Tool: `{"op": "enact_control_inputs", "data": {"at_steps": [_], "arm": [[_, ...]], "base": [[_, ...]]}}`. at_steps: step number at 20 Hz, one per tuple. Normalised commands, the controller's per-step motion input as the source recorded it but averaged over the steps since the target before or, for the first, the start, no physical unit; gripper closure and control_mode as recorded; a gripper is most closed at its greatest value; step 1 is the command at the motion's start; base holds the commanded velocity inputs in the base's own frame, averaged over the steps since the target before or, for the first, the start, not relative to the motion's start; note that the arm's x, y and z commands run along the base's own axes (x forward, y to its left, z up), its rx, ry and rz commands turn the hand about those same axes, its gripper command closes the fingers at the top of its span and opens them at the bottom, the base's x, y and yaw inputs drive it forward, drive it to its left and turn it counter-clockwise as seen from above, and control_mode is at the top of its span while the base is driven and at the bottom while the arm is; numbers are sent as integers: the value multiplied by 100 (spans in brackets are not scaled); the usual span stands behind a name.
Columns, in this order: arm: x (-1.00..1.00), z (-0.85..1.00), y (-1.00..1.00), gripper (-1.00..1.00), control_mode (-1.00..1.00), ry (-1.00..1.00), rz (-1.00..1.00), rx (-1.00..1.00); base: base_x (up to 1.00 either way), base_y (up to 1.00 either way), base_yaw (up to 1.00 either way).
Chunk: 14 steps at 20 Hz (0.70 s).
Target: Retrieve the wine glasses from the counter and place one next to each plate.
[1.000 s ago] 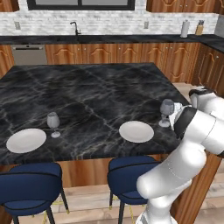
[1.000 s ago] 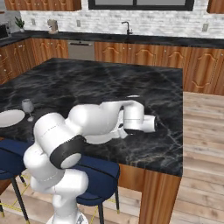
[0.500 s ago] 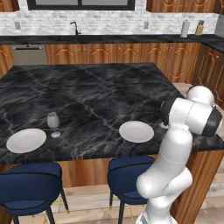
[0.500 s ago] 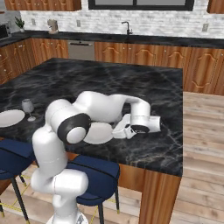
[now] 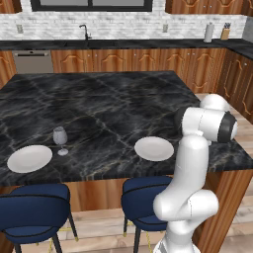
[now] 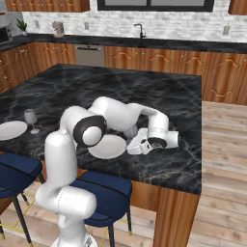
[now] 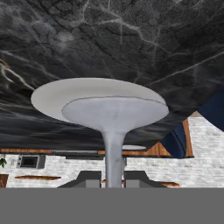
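Observation:
In the hand view, which is rolled upside down, my gripper is shut on the thin stem of a wine glass. Its round foot points at the black marble island top, just in front of a white plate. I cannot tell whether the foot touches the marble. The right base view shows the gripper low on its side at the right edge of that plate. A second wine glass stands upright beside the other plate at the island's near left. The counter runs along the back wall.
Two blue stools stand under the island's near edge. My white arm bends over the island's right front corner. A sink tap and a knife block sit on the back counter.
The hand has sunk lower and shifted a little toward the plate with the glass in it. The elbow has swung up and now hides the glass in the left base view.

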Motion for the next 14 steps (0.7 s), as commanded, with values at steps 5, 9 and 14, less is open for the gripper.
{"op": "enact_control_inputs", "data": {"at_steps": [5,9,14], "arm": [[19,-32,0,100,-100,4,0,0],[20,-36,0,100,-100,11,0,0],[23,-26,0,100,-100,7,0,0]], "base": [[0,0,0],[0,0,0],[0,0,0]]}}
